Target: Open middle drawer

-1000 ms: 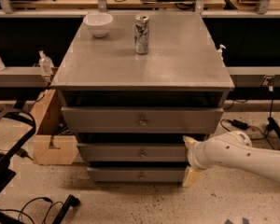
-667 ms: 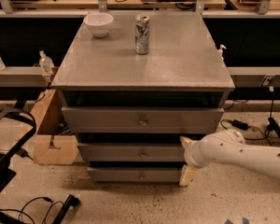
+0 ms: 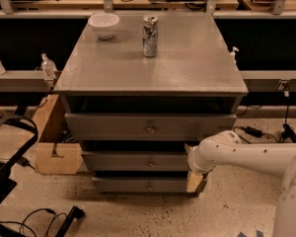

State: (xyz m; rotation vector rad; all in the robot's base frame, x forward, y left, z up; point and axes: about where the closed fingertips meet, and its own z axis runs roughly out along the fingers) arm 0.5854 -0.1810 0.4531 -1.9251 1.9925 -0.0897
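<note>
Although the gripper [image 3: 195, 180] sits just below the middle drawer's [image 3: 118, 161] right end, fully open, the knob [image 3: 150, 162] lies left, slightly higher.

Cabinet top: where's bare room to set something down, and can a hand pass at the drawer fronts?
The cabinet top is bare across its front half and right side; the bowl and can crowd the back left. On the middle drawer, the knob and left end are free; the gripper crowds its right end.
</note>
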